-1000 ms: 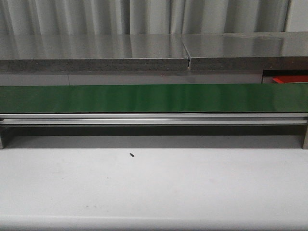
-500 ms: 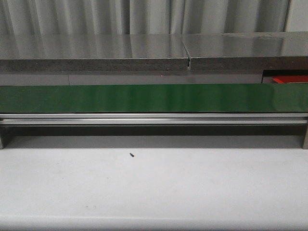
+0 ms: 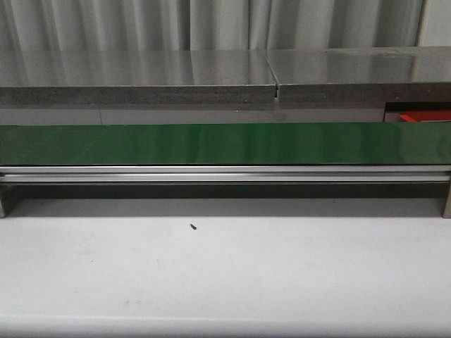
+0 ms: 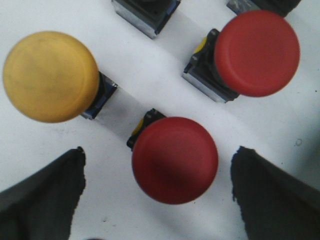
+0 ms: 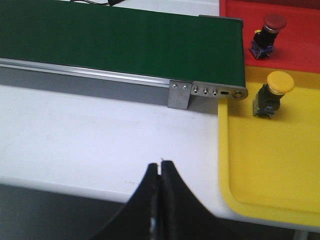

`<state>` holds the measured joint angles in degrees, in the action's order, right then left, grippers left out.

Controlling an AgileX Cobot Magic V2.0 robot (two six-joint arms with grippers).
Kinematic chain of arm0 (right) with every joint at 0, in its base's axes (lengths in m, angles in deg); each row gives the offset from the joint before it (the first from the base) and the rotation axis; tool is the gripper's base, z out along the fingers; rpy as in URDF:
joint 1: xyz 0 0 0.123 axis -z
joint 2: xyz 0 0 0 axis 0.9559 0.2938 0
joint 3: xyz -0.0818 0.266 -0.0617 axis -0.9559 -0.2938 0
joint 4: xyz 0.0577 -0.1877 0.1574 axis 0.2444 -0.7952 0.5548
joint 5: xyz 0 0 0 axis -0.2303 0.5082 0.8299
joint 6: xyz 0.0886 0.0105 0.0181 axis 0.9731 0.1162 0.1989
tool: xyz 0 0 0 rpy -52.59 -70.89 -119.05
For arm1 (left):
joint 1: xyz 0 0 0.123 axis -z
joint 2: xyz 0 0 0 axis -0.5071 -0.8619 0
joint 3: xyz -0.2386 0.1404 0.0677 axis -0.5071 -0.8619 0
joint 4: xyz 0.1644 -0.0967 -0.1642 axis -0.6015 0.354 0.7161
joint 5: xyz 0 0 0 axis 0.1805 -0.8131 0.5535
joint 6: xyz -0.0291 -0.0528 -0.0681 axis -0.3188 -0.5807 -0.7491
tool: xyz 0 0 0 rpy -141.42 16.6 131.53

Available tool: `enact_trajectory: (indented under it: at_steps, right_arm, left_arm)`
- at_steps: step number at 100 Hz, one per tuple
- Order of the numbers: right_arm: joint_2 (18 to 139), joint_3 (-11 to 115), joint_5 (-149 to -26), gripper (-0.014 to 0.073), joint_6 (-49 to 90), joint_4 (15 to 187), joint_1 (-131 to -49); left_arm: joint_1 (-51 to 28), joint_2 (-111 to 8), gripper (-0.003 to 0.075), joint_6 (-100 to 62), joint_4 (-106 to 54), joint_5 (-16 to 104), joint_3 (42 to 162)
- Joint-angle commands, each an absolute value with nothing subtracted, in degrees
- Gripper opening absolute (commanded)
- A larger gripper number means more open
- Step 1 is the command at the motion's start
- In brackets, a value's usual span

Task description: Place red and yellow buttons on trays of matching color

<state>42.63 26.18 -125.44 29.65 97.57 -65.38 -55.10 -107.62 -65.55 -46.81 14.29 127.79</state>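
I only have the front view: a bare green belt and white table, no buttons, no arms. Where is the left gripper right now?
Observer: The left gripper is open above a red button, which sits between its fingers.
Operator: Any other buttons near it?
Observer: Yes, a yellow button and a second red button stand close by on the white surface.
Operator: And the right gripper?
Observer: The right gripper is shut and empty over the white table, beside the yellow tray.
Operator: Anything sorted yet?
Observer: One yellow-capped button stands in the yellow tray, and a dark red one in the red tray.
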Motion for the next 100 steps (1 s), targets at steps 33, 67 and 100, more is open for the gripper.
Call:
enact_trajectory:
  at_steps: [33,67,100]
  right_arm:
    - [43.07,27.58,-122.0,-0.0066,29.22,98.06,-65.36]
    - [43.07,27.58,-122.0,-0.0066,29.22,98.06,-65.36]
    - [43.07,27.58,-122.0,-0.0066,29.22,98.06,-65.36]
  left_arm:
    - [-55.28,-104.74,0.0111,-65.89,-45.93,17.0,129.49]
    - [-55.17,-99.77,-0.0019,-64.05,-44.68,15.07,129.49]
    - [-51.56,-90.88,-0.0019,-55.39,-32.82,12.47,129.49]
